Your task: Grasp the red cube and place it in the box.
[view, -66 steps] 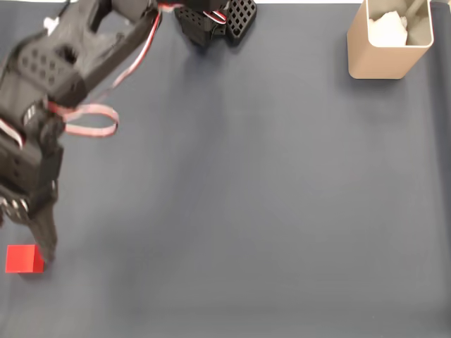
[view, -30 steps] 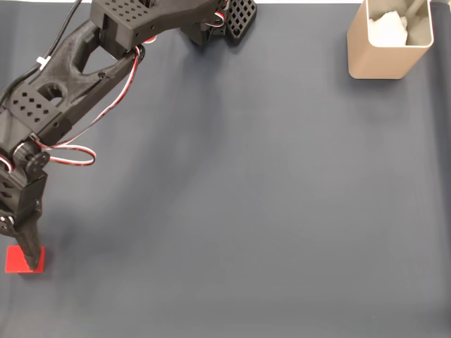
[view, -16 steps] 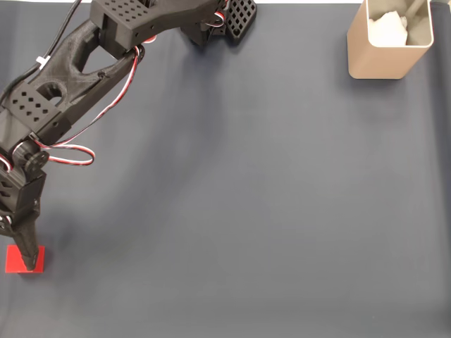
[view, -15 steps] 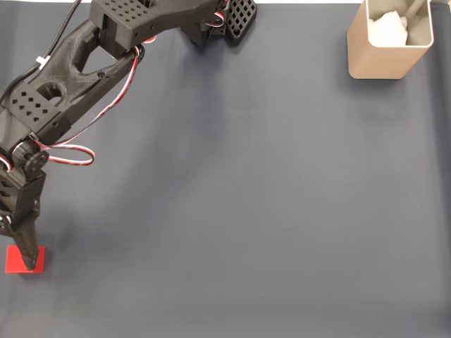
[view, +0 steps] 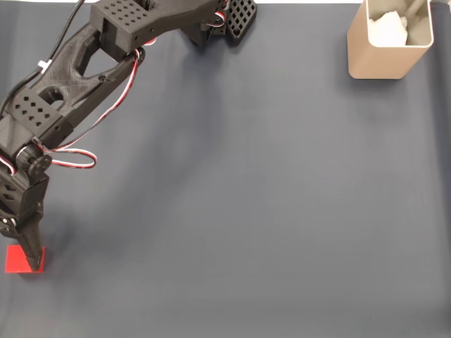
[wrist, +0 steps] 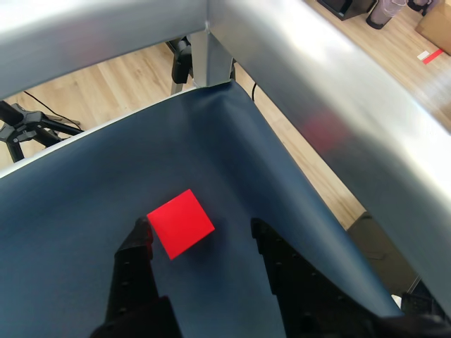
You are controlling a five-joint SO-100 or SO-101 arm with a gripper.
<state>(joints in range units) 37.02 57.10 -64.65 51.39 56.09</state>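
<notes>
End effector point(wrist: 201, 229) open and empty, fingers straddling the red cube point(wrist: 180, 223): light, rigid, matte; best pinched across opposite flat faces

We saw what looked like a home or hobby workspace: a dark blue mat point(wrist: 84, 204) over a table, wooden plank flooring point(wrist: 106, 84), and black tripod legs point(wrist: 28, 127) nearby.

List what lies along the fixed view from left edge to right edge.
red cube with the gripper down at it → arm base at the top edge → box at the top right, all on the dark mat.
</notes>
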